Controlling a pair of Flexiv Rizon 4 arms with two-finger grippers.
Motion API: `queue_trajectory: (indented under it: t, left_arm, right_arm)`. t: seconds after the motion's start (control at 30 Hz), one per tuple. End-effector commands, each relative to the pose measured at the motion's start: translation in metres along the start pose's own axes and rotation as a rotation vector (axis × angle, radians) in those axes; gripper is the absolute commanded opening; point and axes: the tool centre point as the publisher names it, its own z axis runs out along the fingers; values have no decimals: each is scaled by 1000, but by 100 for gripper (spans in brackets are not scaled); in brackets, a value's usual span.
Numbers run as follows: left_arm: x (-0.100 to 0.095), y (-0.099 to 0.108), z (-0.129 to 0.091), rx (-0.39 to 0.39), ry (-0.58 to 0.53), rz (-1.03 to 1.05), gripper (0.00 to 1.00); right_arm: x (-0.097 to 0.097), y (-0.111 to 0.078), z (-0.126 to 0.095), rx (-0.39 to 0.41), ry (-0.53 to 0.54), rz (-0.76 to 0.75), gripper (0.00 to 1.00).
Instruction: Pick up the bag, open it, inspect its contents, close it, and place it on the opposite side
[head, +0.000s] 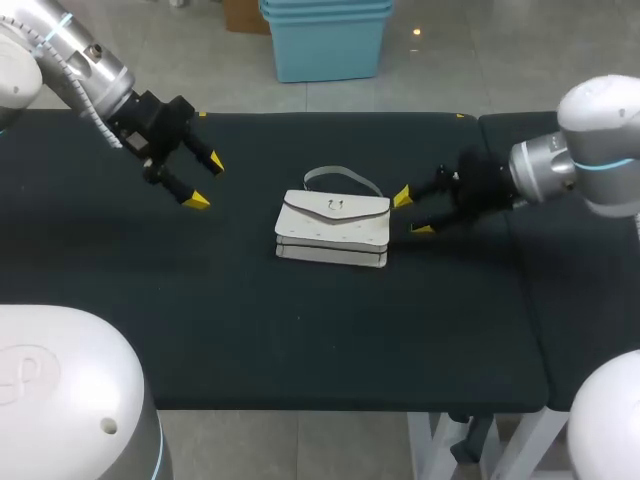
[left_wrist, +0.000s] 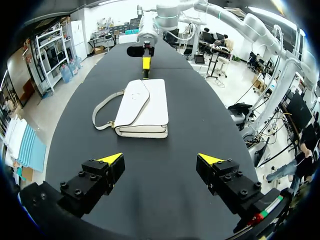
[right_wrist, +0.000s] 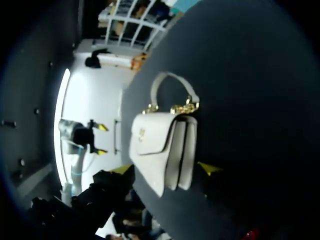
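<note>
Your black cloth-covered table (head: 300, 330) holds the white leather-look flap handbag (head: 333, 230) lying flat near its middle, flap closed, strap toward 12 o'clock. Your left gripper (head: 206, 182) hangs wide open at the handbag's 10 o'clock, well apart. Your right gripper (head: 412, 213) is spread at its 3 o'clock, tips just beside the handbag's end.

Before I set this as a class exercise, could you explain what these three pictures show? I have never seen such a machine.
This is a robot with two arms at a black table. One picture looks down from above; the other two come from a camera on each wrist. Each arm ends in a gripper with two yellow-tipped fingers. A white bag lies flat, flap shut, mid-table. The left gripper is open, well away from it. The right gripper is open close by the bag's end. Nothing is held.
</note>
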Motion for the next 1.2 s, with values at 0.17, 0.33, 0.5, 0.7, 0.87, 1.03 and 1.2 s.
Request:
queue_trajectory:
  t: [0.17,0.33,0.5,0.7,0.87,1.03,1.2]
  left_arm:
    - [0,0,0,1,0,1,100]
    - [0,0,0,1,0,1,100]
    - [0,0,0,1,0,1,100]
    - [0,0,0,1,0,1,100]
    - [0,0,0,1,0,1,100]
    - [-3,-6,10,-37,14,31,100]
    - [-3,-10,12,-61,28,41,100]
  right_arm:
    - [43,-11,-47,20,-331,-265,100]
    - [59,-16,-55,-10,-492,-429,100]
    - [62,-24,-53,28,-586,-561,100]
    - [62,-24,-53,28,-586,-561,100]
    - [62,-24,-53,28,-586,-561,100]
    - [88,-14,-59,91,-811,-800,100]
    - [97,-7,-59,203,-924,-935,100]
